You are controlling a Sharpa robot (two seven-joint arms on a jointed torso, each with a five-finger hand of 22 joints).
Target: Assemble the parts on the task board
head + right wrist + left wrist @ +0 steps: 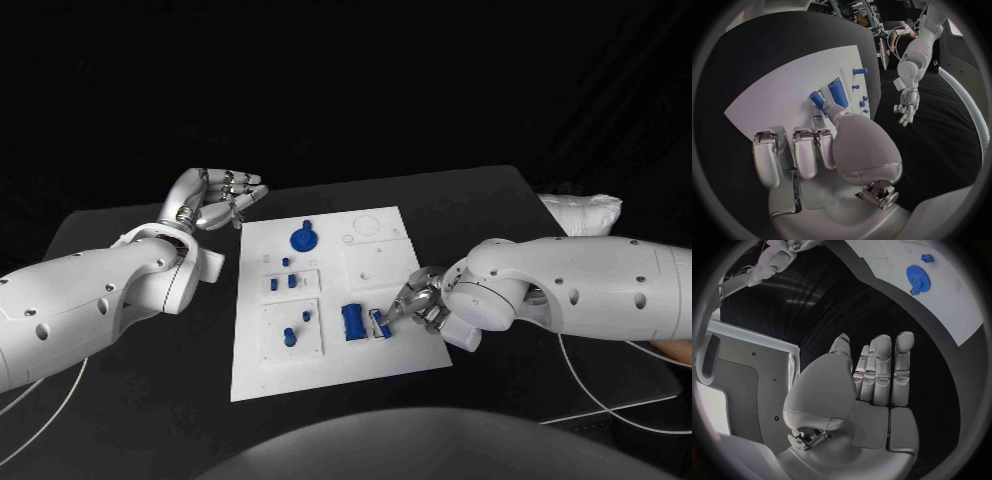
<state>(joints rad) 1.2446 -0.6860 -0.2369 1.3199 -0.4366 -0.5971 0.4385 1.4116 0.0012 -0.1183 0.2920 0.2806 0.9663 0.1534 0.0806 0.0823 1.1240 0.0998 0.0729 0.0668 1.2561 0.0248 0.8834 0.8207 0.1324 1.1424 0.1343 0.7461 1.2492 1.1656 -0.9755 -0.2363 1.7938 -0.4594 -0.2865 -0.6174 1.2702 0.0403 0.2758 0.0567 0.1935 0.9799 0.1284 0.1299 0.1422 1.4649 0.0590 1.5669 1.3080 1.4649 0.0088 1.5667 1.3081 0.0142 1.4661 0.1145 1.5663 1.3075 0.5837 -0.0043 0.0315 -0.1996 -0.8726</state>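
Note:
The white task board (325, 372) (957, 302) (773, 95) lies in the middle of the table. My right hand (423, 303) (826, 150) is low over its near right part. Its thumb and a finger pinch the end of a blue cylinder (382, 325) (817, 98); the other fingers are curled in. A second blue cylinder (352, 321) (837, 93) lies just beside it. A blue gear (304, 239) (918, 276) sits at the far end of the board. My left hand (224, 198) (876, 385) (907, 107) hovers off the board's far left corner, fingers straight, holding nothing.
Small blue pegs (286, 282) (859, 71) stand in the board's left middle, and two more blue pieces (297, 330) lie in a panel nearer to me. Black table (144, 400) surrounds the board. A white cable (606, 400) runs near the right front.

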